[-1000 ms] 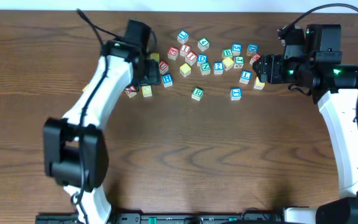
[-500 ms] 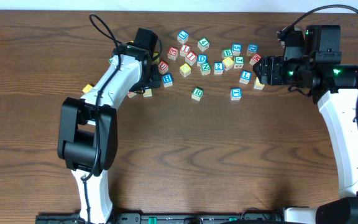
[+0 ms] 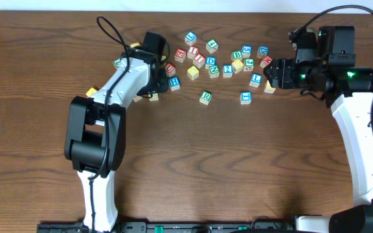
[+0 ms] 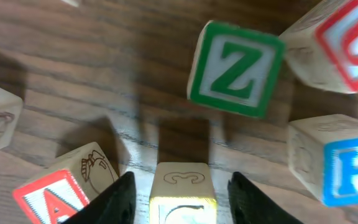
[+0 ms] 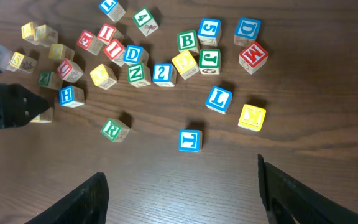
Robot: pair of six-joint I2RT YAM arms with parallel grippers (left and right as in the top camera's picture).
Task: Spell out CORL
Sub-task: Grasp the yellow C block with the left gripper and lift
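My left gripper [image 4: 180, 208] is open, one finger on each side of a yellow block [image 4: 180, 179] with a curved letter, possibly C, and a small gap at both sides. In the overhead view the left gripper [image 3: 155, 84] is at the left end of the block cluster, the yellow block [image 3: 153, 96] just below it. A green R block [image 3: 205, 97] and a blue L block [image 3: 256, 79] lie apart from the cluster; both show in the right wrist view: R [image 5: 114, 129], L [image 5: 219, 98]. My right gripper [image 5: 179, 186] is open and empty, above the table.
A green Z block [image 4: 235, 68], a blue H block [image 4: 347, 165] and a red A block [image 4: 61, 190] crowd round the left gripper. Several more letter blocks lie along the table's far middle [image 3: 212, 61]. A blue block [image 3: 245, 97] and a yellow K block [image 5: 252, 116] lie near the right gripper [image 3: 271, 72].
The left arm's elbow has swung right and its gripper has settled lower over the yellow block at the cluster's left end. The right arm has not moved.
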